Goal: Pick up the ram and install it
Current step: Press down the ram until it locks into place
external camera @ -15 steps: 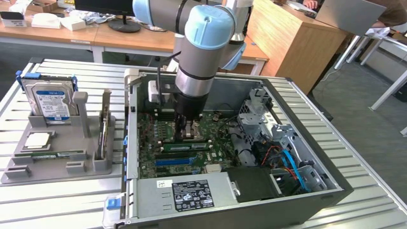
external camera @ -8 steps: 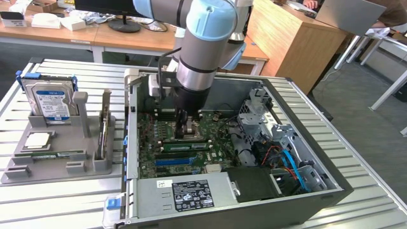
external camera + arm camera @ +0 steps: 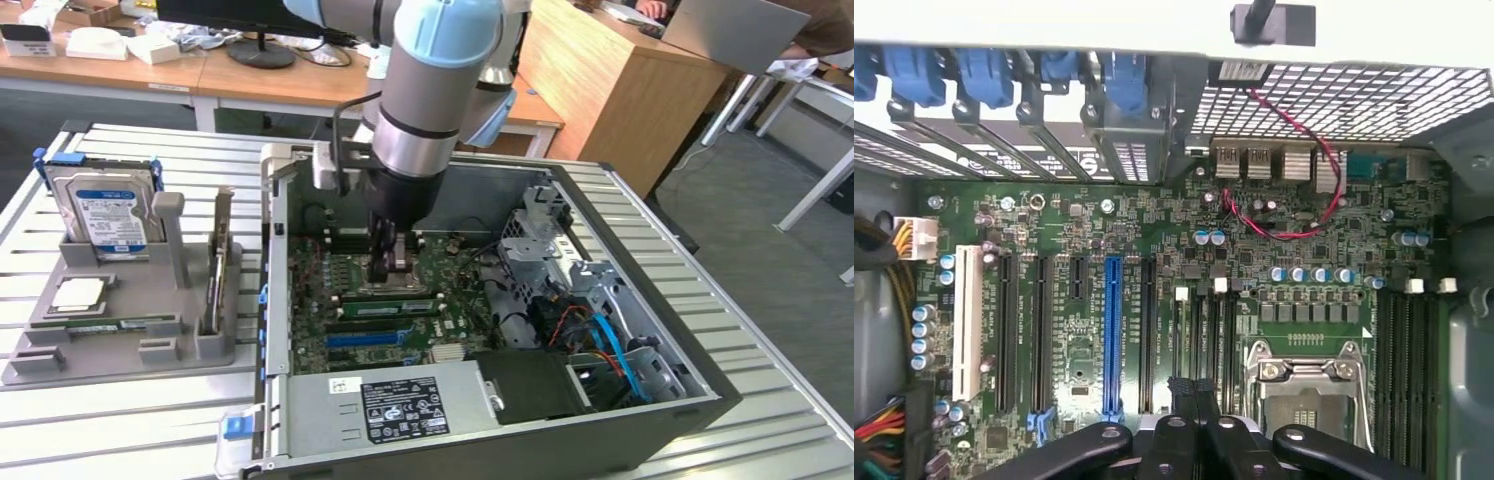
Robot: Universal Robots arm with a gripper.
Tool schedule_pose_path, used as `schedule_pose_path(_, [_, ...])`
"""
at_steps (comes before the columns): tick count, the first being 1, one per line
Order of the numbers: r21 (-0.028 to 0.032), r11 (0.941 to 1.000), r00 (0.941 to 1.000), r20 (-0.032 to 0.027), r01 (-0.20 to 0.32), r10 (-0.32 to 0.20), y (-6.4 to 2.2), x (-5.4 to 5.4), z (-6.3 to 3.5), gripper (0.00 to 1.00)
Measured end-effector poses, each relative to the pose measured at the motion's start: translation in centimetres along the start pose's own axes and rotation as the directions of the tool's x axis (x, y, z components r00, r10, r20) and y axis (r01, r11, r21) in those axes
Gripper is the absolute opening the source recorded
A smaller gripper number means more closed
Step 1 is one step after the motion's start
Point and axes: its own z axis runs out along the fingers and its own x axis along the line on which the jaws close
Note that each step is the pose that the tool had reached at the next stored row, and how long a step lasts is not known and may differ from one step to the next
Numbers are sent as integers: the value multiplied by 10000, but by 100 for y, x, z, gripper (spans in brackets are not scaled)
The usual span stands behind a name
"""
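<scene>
While the arm (image 3: 424, 100) reached down into the open computer case (image 3: 694, 395), its gripper (image 3: 387, 268) hung low over the motherboard (image 3: 350, 272), just beside the metal CPU socket (image 3: 416, 265). In the wrist view the black fingers (image 3: 1176, 440) stood pressed together over the board's memory slots — no green stick could be seen between them. The ram (image 3: 387, 296) lay seated lengthwise in a slot on the board, directly under the gripper in the exterior view, with a second dark slot and then the blue slot (image 3: 364, 339) toward the power supply (image 3: 387, 408). Whether the fingertips actually touched the ram's top edge could not be told. On the exterior view's left, well apart from the case, a grey holder (image 3: 134, 340) sat on the slatted table (image 3: 120, 430); a hard drive (image 3: 107, 215) stood upright in its far end, and a thin card (image 3: 218, 260) stood on edge in one groove — its kind was not clear.
</scene>
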Motion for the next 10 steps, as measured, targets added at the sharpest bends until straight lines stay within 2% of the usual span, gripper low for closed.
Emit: schedule_pose_path(10, [0,10000,10000,-1,0,0,6,-10,-225,10])
